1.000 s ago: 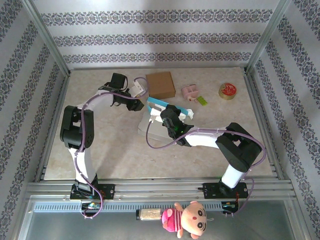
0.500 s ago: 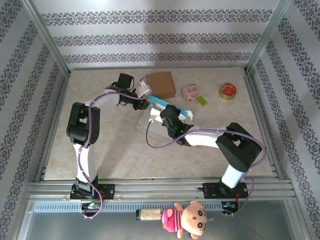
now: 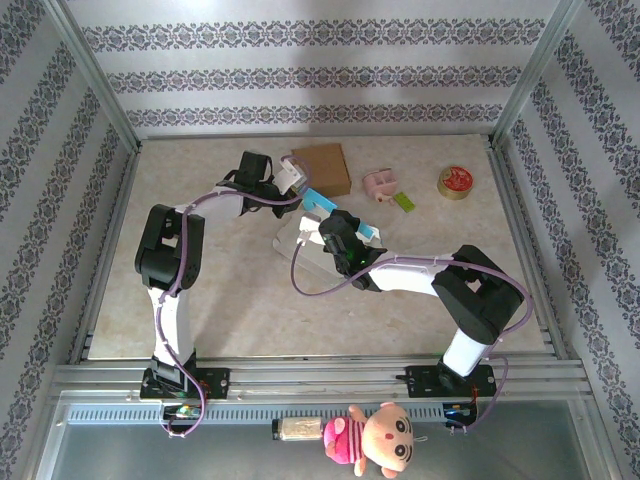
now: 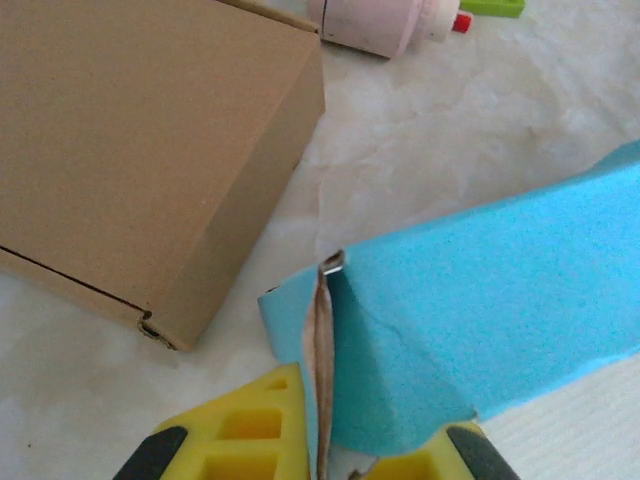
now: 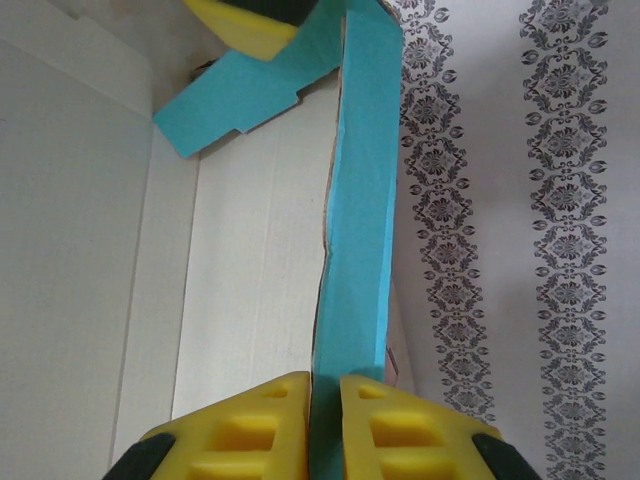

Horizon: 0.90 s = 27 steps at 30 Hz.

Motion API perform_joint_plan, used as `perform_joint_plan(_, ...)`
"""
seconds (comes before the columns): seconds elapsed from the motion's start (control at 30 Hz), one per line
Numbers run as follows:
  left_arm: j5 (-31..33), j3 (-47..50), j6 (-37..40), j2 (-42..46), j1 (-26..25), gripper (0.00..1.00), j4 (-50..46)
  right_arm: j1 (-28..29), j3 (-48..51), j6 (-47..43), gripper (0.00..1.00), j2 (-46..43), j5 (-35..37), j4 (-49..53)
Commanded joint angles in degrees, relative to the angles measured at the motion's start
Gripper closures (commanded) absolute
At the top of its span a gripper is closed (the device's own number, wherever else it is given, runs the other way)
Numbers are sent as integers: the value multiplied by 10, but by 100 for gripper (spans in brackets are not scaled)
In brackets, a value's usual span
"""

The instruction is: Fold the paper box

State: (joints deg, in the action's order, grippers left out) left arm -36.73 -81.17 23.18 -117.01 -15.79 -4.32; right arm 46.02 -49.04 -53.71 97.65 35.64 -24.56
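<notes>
Since a second ago the left gripper [image 4: 322,452] has swung right, up to the paper box [image 3: 288,238] at centre of the top view. Jaws narrow, pinching the box by a blue flap [image 4: 480,320] seen edge-on; finger bases cut off at the bottom edge. Right gripper [image 5: 325,405]: jaws nearly closed on a blue wall [image 5: 360,200] of the same box. From above, its wrist hides much of the box. Brown carton [image 4: 130,140] upper left. Pink item [image 4: 380,22] cut off at top, identity unclear.
</notes>
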Motion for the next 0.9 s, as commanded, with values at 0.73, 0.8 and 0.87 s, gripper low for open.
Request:
perform_joint_plan(0.73, -19, 56, -115, -6, -30, 100, 278, -35, -61, 94, 85, 8, -92, 136)
perform_joint_plan(0.8, -12, 68, -116, 11, -34, 100, 275, -45, -68, 98, 85, 6, -98, 145)
perform_joint_plan(0.87, -9, 75, -115, 23, -37, 100, 266, -55, -82, 110, 84, 4, -110, 167)
